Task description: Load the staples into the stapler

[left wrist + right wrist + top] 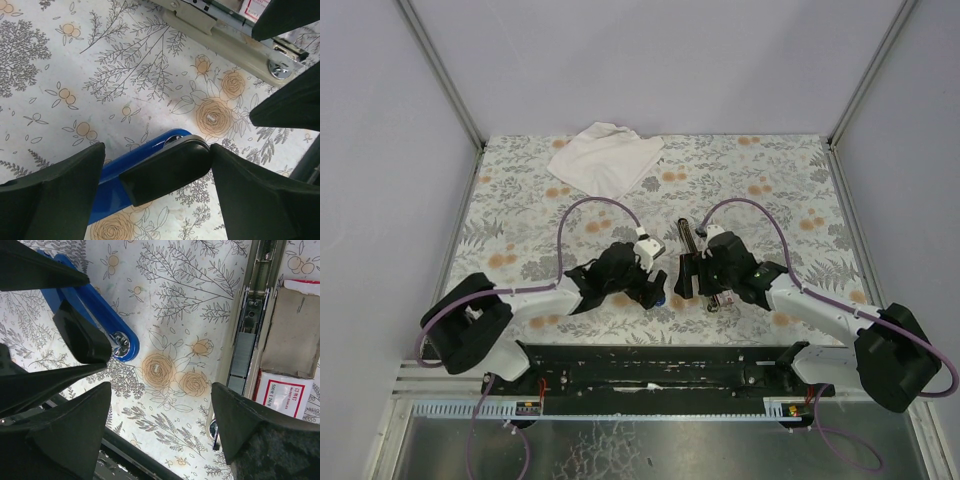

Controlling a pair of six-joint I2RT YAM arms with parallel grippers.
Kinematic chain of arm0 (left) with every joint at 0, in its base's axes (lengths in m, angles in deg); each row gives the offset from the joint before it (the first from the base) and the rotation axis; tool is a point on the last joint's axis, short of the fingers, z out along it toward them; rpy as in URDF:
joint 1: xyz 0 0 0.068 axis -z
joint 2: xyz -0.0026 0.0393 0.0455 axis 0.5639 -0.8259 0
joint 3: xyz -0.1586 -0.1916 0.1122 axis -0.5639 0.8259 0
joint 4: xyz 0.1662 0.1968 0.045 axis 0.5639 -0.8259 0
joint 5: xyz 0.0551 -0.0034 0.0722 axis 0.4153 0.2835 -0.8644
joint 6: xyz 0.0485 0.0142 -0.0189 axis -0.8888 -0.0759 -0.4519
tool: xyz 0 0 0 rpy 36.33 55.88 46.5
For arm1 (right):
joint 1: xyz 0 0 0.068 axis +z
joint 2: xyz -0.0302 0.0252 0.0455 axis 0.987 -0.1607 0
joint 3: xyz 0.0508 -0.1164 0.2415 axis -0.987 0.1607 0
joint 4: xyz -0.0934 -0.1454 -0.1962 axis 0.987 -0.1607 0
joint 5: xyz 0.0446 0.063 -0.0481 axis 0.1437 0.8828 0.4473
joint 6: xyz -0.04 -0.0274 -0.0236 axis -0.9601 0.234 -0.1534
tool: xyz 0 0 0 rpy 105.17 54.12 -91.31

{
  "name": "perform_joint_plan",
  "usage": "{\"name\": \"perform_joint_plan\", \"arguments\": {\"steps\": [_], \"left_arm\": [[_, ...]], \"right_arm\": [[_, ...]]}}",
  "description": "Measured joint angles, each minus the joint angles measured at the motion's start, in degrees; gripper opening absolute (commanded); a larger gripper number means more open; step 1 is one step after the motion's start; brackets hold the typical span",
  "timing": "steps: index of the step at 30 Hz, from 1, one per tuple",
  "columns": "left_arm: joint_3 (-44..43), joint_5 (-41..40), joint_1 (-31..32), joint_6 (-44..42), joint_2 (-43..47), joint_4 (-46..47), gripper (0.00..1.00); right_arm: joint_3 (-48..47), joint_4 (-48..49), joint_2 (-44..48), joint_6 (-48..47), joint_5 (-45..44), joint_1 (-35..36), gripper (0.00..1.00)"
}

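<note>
A blue stapler with a black top point(165, 170) lies on the flowered tablecloth between the fingers of my left gripper point(157, 192). That gripper is open and straddles it, and its right finger touches the black end. A second stapler point(248, 315) lies swung open with silvery staples in its metal channel. The staples box point(287, 387), with its red and white label, lies beside it with the flap open. My right gripper point(160, 430) is open and empty over bare cloth between the two staplers. In the top view the grippers point(655, 285) point(705, 285) are close together.
A crumpled white cloth point(605, 158) lies at the back of the table. The black rail point(650, 365) that carries the arm bases runs along the near edge. Grey walls close the left, right and back sides.
</note>
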Motion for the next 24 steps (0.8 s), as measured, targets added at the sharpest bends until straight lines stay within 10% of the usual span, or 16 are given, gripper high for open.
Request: {"name": "perform_joint_plan", "arguments": {"steps": [4,11,24], "left_arm": [[-1.8,-4.0,1.9,-0.6,-3.1,0.5,0.56],[-6.8,-13.7,5.0,6.4,-8.3,-1.4,0.47],[-12.7,-22.8,6.6,19.8,-9.9,-12.5,0.88]], "right_arm": [[0.0,0.0,0.8,0.0,0.3,-0.2,0.88],[0.0,-0.1,3.0,0.5,0.0,-0.7,0.88],[-0.2,-1.8,3.7,1.7,-3.4,-0.8,0.99]]}}
